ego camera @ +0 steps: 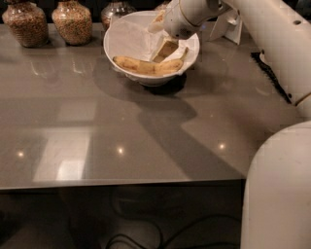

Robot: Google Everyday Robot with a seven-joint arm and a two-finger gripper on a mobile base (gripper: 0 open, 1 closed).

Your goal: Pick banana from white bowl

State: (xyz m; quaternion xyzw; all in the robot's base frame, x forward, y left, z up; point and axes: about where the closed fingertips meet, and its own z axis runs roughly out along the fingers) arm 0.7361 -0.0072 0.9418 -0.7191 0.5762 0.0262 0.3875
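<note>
The banana [146, 66] is yellow with brown speckles and lies across the front of the white bowl [119, 36], on the crumpled white paper lining. The bowl stands at the back middle of the grey table. My gripper [164, 50] reaches down into the bowl from the upper right. It hangs just above the banana's right half, close behind it. The white wrist [187, 17] covers the bowl's far right rim.
Three glass jars of grain [26, 24] [72, 22] [116, 8] stand at the back left. A white card stand [228, 26] sits behind the bowl on the right. My white arm [277, 189] fills the right side. The table's front edge [121, 184] runs across below.
</note>
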